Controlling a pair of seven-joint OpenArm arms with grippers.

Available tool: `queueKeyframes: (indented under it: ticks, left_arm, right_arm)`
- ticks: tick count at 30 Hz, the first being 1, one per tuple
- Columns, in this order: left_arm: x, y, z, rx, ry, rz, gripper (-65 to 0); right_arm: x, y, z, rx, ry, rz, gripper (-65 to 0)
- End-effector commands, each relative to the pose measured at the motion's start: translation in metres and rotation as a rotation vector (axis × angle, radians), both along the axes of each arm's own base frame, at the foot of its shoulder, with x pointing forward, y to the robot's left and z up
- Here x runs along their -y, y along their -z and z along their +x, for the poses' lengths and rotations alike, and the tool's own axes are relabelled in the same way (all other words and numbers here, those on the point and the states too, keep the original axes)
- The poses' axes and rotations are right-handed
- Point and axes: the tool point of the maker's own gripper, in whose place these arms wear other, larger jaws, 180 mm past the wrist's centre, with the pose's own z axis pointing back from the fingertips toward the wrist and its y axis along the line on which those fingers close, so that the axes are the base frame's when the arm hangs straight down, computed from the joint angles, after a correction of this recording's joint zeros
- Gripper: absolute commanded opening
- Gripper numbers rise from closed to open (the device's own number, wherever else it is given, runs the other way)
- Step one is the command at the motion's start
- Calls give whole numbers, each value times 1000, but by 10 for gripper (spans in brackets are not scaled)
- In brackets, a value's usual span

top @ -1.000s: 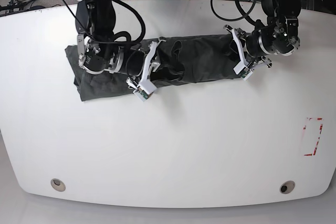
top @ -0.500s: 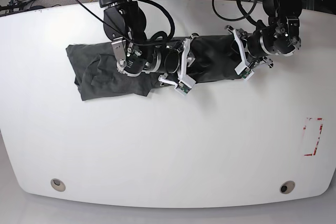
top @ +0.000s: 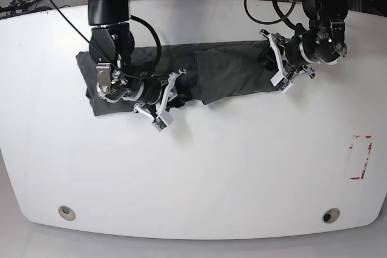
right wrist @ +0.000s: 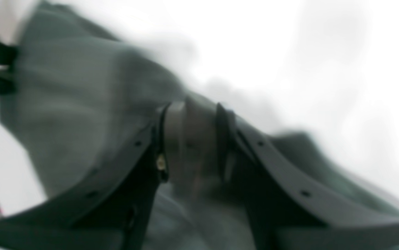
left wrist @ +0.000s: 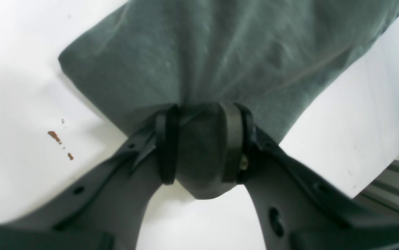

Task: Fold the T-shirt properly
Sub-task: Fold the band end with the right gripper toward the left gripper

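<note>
On the white worktop [top: 199,173], T-shirt [top: 233,70] stretched in a long left-to-right band. Left pincer [left wrist: 199,146] clamped on one end bunch, right pincer [right wrist: 190,139] clamped on a mid-length fold. Long axis runs between both pincers.

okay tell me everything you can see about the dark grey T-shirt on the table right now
The dark charcoal-grey T-shirt of soft plain fabric lies as a long, rumpled band across the far part of the white table, with no print showing. A hemmed edge shows near one corner in the left wrist view. Only one end is pinched: the left gripper holds a bunched fold there, and the right gripper clamps cloth near mid-length, though that view is blurred. The middle sags in creases on the tabletop.
</note>
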Motion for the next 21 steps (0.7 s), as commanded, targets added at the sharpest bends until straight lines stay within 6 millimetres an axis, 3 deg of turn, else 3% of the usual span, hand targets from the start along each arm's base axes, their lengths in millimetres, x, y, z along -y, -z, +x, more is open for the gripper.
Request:
queueKeyframes:
  ticks: [1, 4, 12, 15, 17, 19, 21]
  left_arm:
    - [1, -10, 8, 39, 4, -12, -485]
    - [3, -13, 10, 50, 6, -18, -485]
    - [21, -52, 28, 159, 34, -120, -483]
    - [25, -67, 33, 205, 47, -125, -482]
    - [25, -71, 35, 218, 50, -123, -481]
    - [25, -69, 35, 215, 48, -121, -481]
    - [23, -69, 37, 215, 45, -117, -479]
  right_arm:
    - [1, -19, 13, 62, 1, 33, -506]
    - [3, -32, 12, 88, -8, 39, -507]
    - [-5, -66, -13, 140, -53, 99, -506]
    - [17, -79, -8, 181, 16, 101, -504]
    - [40, -77, -4, 167, 75, 69, -495]
    - [69, -77, 2, 160, 152, 40, -449]
    - [101, -79, 6, 157, 244, 21, -358]
